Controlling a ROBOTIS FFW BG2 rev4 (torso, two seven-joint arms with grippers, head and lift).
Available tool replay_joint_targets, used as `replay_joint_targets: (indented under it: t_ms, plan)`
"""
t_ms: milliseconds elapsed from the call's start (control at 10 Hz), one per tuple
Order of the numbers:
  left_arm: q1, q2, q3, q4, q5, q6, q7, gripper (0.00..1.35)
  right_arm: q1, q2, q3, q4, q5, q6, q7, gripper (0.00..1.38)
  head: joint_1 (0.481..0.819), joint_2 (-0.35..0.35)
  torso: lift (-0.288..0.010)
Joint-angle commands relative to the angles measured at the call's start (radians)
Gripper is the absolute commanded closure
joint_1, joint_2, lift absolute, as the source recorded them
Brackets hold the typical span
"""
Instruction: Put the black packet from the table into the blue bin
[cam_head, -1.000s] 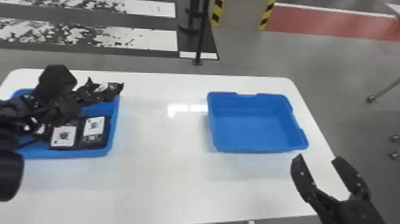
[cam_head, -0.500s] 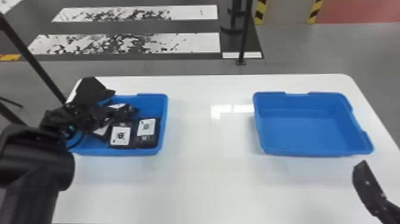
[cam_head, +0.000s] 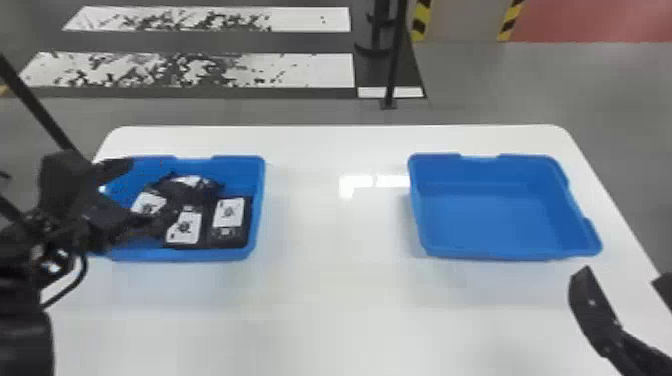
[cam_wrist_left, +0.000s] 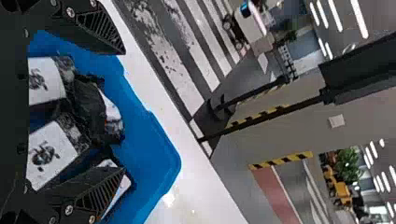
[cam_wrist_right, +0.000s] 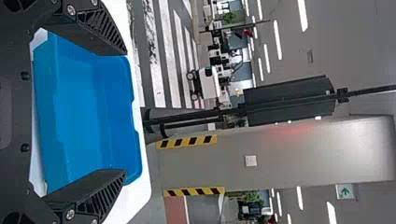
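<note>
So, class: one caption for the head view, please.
Left end effector, open over black packets in a blue bin; across the white table, right end effector near a second blue bin.

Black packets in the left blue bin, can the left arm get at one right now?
Probably yes: the left gripper is open at the left blue bin, which has no lid, though the black packets lie crowded.

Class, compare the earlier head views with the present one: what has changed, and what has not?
The left gripper has moved left over the left blue bin, revealing more black packets. The head view has swung left. The right gripper stays near the right blue bin.
</note>
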Motion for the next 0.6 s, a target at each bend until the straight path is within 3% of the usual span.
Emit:
replay_joint_targets:
  t_ms: [0, 100, 300, 500]
  plan:
    - [0.121, -0.084, 0.159, -0.112, 0.074, -0.094, 0.020, 0.15, 0.009, 0.001, -0.002, -0.006, -0.002, 0.000, -0.001, 0.12, 0.695, 0.049, -0.110]
    - [0.188, -0.130, 0.221, -0.152, 0.156, -0.148, 0.057, 0.15, 0.009, 0.001, -0.002, -0.008, -0.004, 0.000, -0.001, 0.12, 0.695, 0.103, -0.110]
    - [0.357, -0.130, 0.233, -0.230, 0.353, -0.258, 0.191, 0.15, 0.011, 0.001, -0.002, -0.008, -0.002, 0.000, -0.001, 0.12, 0.695, 0.188, -0.110]
    - [0.529, -0.130, 0.157, -0.318, 0.501, -0.337, 0.327, 0.15, 0.026, 0.001, -0.002, -0.021, -0.004, 0.002, -0.001, 0.12, 0.695, 0.195, -0.110]
